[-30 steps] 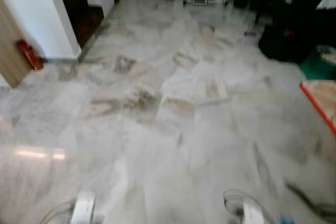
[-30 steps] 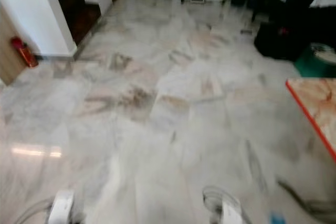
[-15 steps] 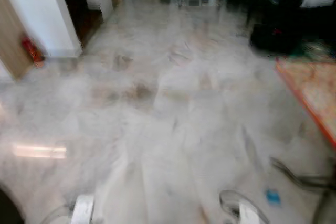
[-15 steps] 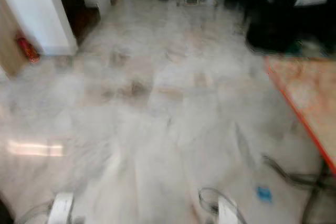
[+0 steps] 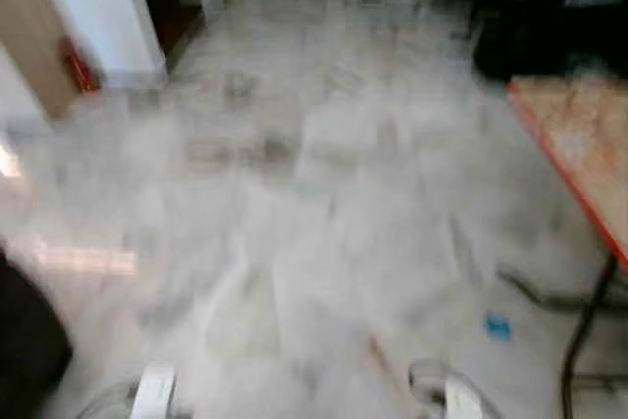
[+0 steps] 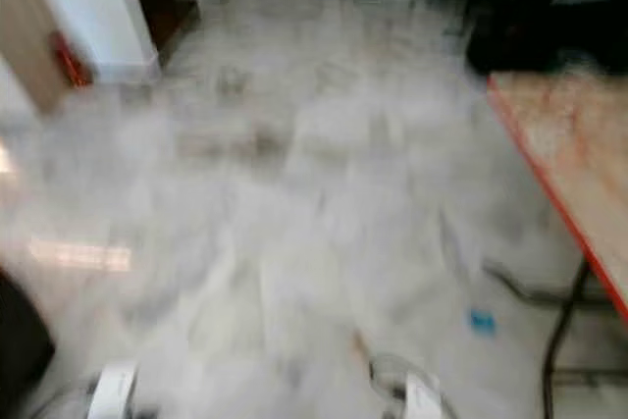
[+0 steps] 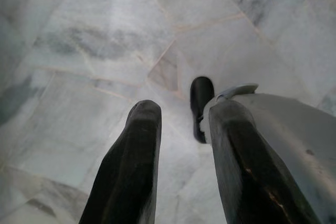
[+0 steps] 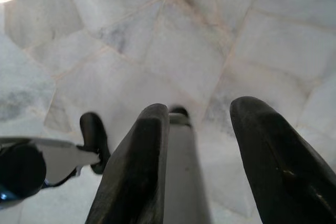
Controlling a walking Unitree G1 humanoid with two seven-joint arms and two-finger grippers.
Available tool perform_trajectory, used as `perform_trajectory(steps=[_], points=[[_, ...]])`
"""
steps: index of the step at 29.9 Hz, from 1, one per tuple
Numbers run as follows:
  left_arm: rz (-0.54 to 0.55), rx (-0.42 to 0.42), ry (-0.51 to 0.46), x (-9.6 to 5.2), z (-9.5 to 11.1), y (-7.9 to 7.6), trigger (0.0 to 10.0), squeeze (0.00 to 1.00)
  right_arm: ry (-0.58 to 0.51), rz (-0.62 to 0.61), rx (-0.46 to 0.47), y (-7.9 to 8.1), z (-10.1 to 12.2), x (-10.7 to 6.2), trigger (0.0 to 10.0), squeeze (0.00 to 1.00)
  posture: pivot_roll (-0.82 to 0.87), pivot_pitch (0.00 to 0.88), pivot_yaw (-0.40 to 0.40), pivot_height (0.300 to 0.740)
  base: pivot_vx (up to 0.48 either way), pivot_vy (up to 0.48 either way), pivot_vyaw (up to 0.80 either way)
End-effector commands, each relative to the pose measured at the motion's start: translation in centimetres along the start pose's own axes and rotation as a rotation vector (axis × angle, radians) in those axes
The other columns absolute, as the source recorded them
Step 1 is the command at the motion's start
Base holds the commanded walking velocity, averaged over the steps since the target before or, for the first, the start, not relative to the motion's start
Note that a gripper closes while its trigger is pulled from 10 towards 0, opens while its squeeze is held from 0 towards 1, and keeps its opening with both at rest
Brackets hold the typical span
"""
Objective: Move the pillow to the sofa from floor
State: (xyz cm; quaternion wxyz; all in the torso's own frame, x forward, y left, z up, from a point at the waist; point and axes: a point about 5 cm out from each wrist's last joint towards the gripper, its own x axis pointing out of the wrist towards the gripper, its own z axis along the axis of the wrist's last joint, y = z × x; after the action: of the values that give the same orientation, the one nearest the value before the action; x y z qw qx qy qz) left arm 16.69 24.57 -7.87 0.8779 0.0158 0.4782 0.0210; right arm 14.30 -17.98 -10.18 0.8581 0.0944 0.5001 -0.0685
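View: whole head picture is smeared and has drawn back compared with a second ago. The red-edged bench [image 5: 574, 149] sits further into frame now and a dark shape [image 5: 25, 340] has come in at the lower left, so that's the camera moving back as the robot backs up, not stuff moving.

Floor: pale marble floor [image 5: 314, 203], with a small blue scrap [image 5: 497, 326] and the dark metal foot of the bench.

Other bits: something red [image 5: 77, 64] against the wall at the far left, and dark furniture [image 5: 535, 31] at the far right. Too blurry to say more.

Pillow: can't spot it, or a sofa, anywhere. My guess is it's hunting for the pillow, so the task has barely started.

Left pincer [image 7: 178, 140]: hanging over bare floor, fingers spread, nothing between them.

Right pincer [image 8: 202, 135]: same deal, spread and empty above the tiles.

Writing/brands: nothing readable, too much blur.

Next: probably has to keep backing up until the pillow shows up.
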Motion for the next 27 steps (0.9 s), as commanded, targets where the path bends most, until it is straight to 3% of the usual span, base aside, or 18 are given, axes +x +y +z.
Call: perform_trajectory(steps=[1, 11, 24, 27], points=[[-0.007, -0.005, 0.019, 0.0, -0.5, -0.2, 10.0, 0.00, -0.003, -0.027, 0.009, -1.4, -0.4, -0.3, 10.0, 0.00, 0.03, 0.000, -0.025, 0.740, -0.398, 0.000, 0.00], [-0.013, -0.004, 0.019, 0.0, -0.5, -0.5, 10.0, 0.00, -0.012, -0.036, 0.010, -2.6, 0.1, -0.4, 10.0, 0.00, 0.03, 0.000, -0.027, 0.740, -0.398, 0.000, 0.00], [-0.006, -0.001, 0.017, 0.0, -0.4, -0.4, 10.0, 0.00, -0.035, -0.016, 0.009, -0.8, 2.2, 0.2, 10.0, 0.00, 0.03, 0.000, -0.022, 0.740, -0.398, 0.000, 0.00], [-0.020, 0.003, 0.009, 0.4, 0.1, -1.8, 10.0, 0.00, -0.035, -0.016, 0.011, -0.6, 2.5, 0.3, 10.0, 0.00, 0.03, 0.000, -0.022, 0.740, -0.399, 0.000, 0.00]])
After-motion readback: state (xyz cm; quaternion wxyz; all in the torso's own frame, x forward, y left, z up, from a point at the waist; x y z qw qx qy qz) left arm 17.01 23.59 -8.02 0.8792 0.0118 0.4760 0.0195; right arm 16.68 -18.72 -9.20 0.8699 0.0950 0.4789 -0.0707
